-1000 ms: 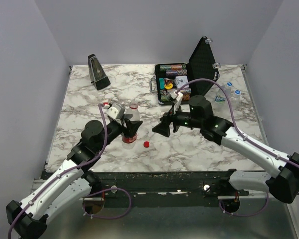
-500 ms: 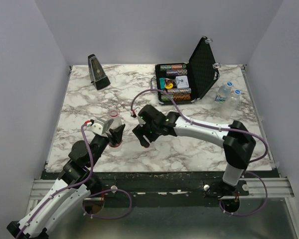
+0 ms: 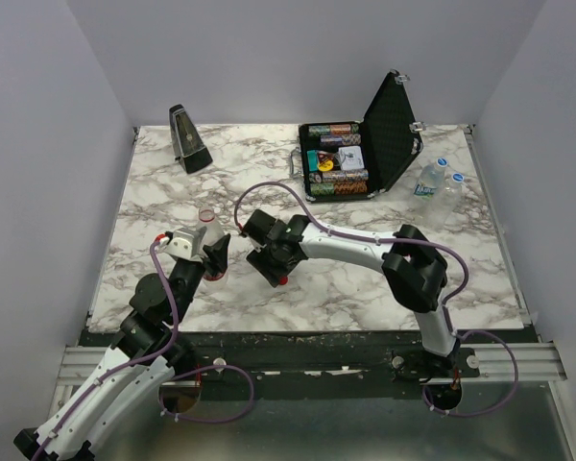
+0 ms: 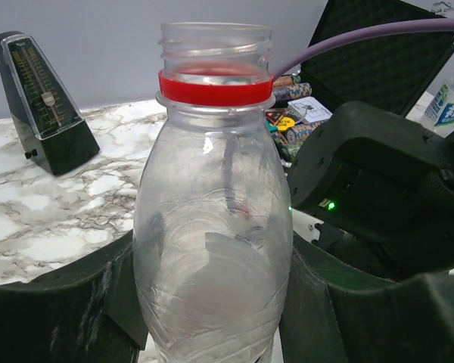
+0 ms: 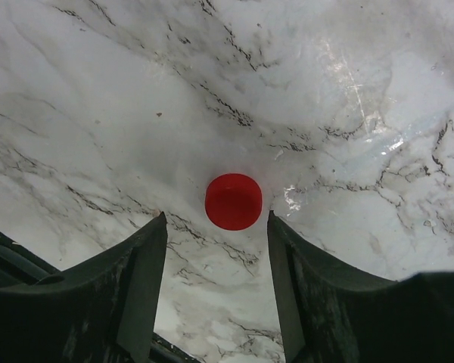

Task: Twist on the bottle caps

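Note:
A clear, uncapped bottle [image 4: 212,227] with a red neck ring stands upright, and my left gripper [image 4: 212,310] is shut on its body; from above the bottle [image 3: 208,230] is at the left-centre of the marble table. A red bottle cap [image 5: 234,201] lies flat on the marble. My right gripper [image 5: 216,215] hangs open over it, the cap sitting at the fingertips with a gap on each side. In the top view this gripper [image 3: 272,270] is just right of the bottle and covers most of the red cap [image 3: 282,280]. Two blue-and-white caps [image 3: 442,162] sit on bottles at the far right.
An open black case [image 3: 389,125] of poker chips stands at the back centre-right. A metronome [image 3: 188,140] is at the back left. Two capped bottles [image 3: 432,181] stand at the right edge. My right arm's black body [image 4: 386,189] is close beside the held bottle.
My right arm has swung left and come down over the red cap, its jaws narrowing. My left gripper has carried the bottle leftward.

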